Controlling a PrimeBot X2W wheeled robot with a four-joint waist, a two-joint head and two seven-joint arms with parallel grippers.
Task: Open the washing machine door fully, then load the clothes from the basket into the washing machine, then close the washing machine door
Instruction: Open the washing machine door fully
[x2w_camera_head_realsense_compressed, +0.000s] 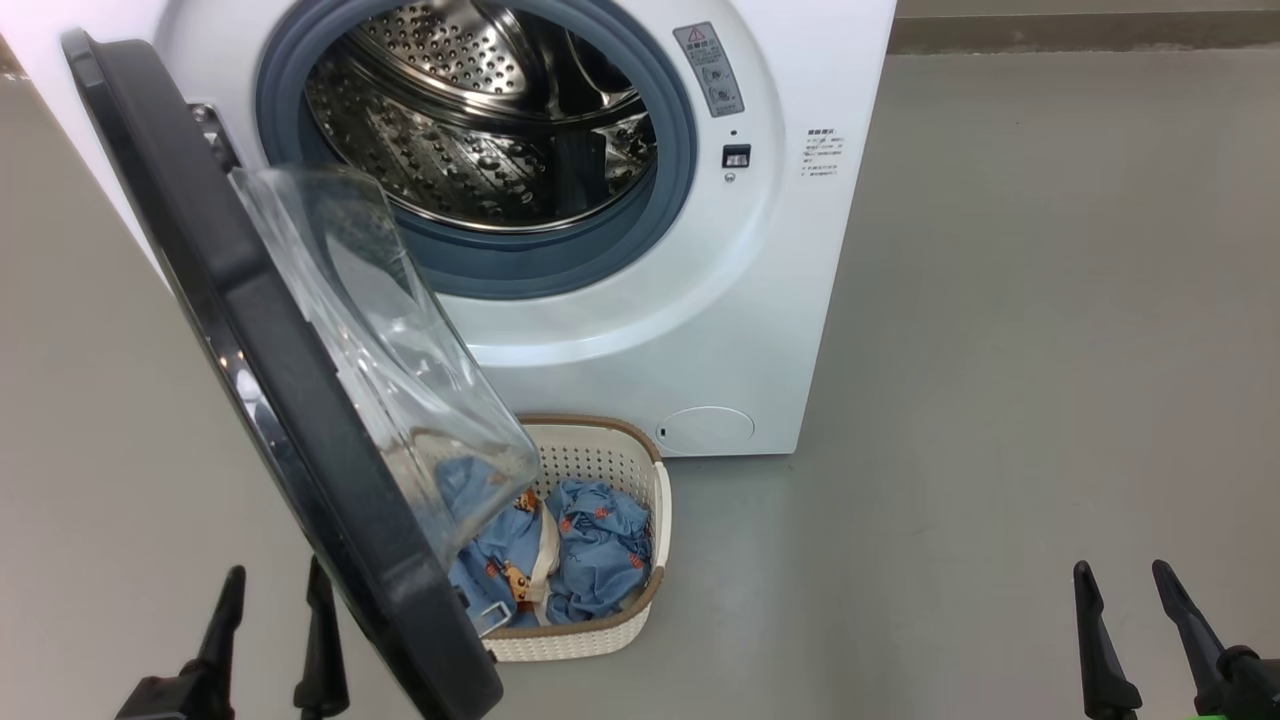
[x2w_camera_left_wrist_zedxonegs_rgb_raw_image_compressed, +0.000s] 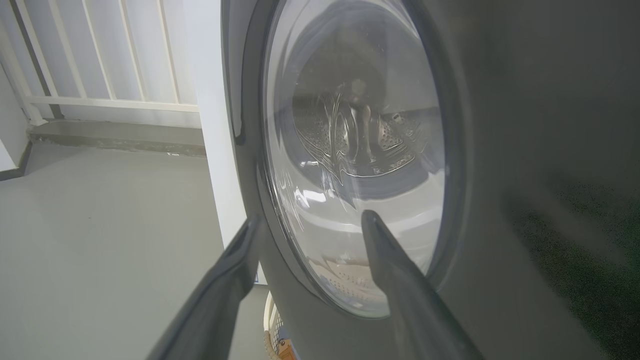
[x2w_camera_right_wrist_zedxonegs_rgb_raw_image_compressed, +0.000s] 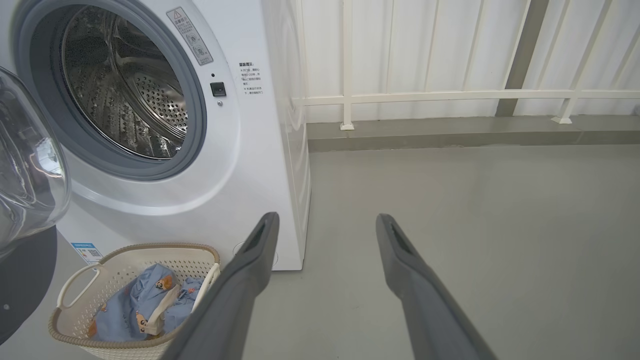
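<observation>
**Get the door wide before you reach for the clothes**

Head view: the washing machine door (x2w_camera_head_realsense_compressed: 250, 330) stands partly open. Its glass overhangs the basket (x2w_camera_head_realsense_compressed: 600, 460) of clothes (x2w_camera_head_realsense_compressed: 600, 540) on the floor. Left fingers (x2w_camera_head_realsense_compressed: 222, 625) and right fingers (x2w_camera_head_realsense_compressed: 1097, 640) are spread wide, holding nothing.

Left wrist view: you face the door's outer side (x2w_camera_left_wrist_zedxonegs_rgb_raw_image_compressed: 360, 150) closely, so clear its swing path first.

Right wrist view: the right fingers (x2w_camera_right_wrist_zedxonegs_rgb_raw_image_compressed: 415, 280) hover over bare floor. Push from the inner side, I'd judge.
</observation>
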